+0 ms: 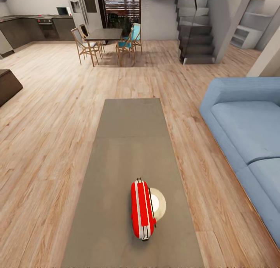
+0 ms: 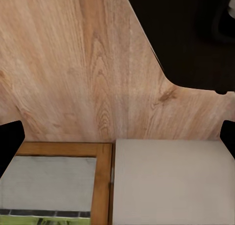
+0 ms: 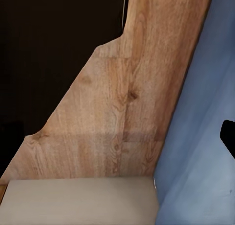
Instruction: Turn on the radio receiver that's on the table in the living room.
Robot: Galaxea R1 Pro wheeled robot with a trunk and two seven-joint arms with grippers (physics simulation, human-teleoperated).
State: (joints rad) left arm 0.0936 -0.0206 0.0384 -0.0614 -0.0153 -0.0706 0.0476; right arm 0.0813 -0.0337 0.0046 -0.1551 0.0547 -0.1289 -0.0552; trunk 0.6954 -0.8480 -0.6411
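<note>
Radio [image 1: 142, 214] sits near the table's [image 1: 128, 143] close end, roughly centred between the long edges, red rounded body with white side bands, a pale round disc [image 1: 158, 204] touching its right side. Table top matte grey-brown, bare beyond the radio. Plank floor [image 1: 50, 136] open on the left; blue sofa [image 1: 245, 132] close on the right. Cannot tell either gripper's state: only dark finger tips [image 2: 11, 142] at wrist-view margins.

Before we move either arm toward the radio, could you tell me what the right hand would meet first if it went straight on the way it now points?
Most likely the wood plank floor, which sits mid-frame in the right wrist view, beside the blue sofa. Depth is unclear.
</note>
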